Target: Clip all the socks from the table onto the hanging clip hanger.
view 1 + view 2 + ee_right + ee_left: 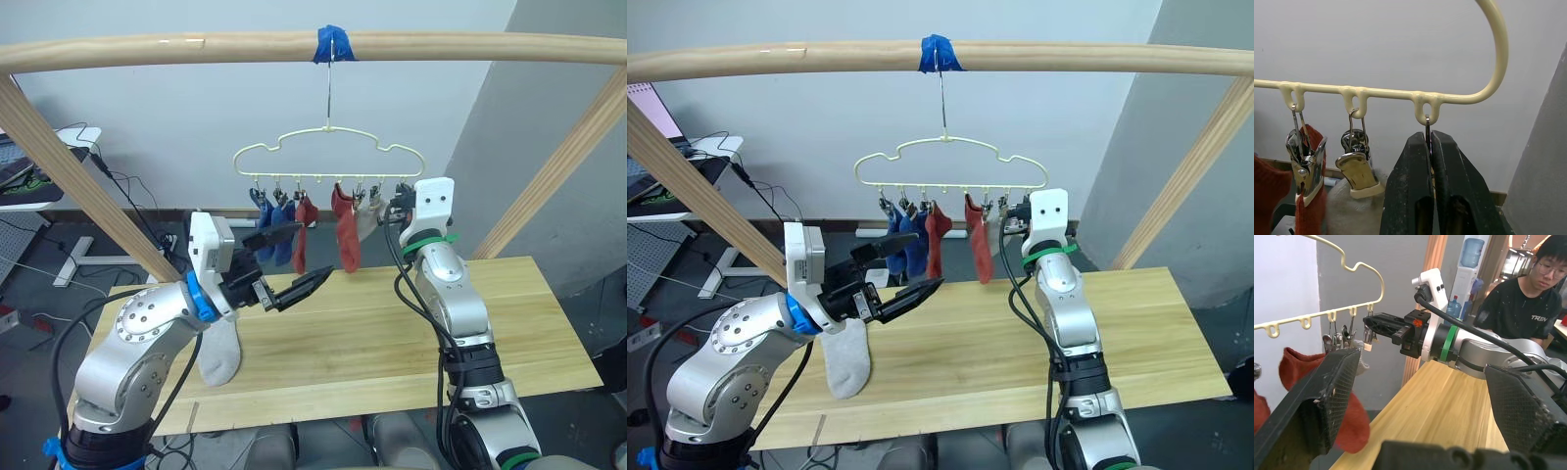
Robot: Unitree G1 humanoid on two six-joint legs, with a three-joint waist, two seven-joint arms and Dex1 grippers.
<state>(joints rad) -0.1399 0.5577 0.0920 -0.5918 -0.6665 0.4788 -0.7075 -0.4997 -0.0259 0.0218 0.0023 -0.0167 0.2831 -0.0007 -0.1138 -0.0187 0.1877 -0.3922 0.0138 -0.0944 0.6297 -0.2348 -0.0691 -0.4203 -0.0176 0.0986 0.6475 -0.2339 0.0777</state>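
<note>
Pinching the end clip (1426, 128) of the clip hanger (328, 152), the right gripper (1430, 161) readies it; the spread left gripper (284, 264) hovers empty above a grey sock (217, 352) lying on the table (392, 333)

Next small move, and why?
Probably lower the left claw to the grey sock below it and grasp it. That claw is open and empty, this sock is not yet on the clip hanger, and the right claw is shut on the end clip.
</note>
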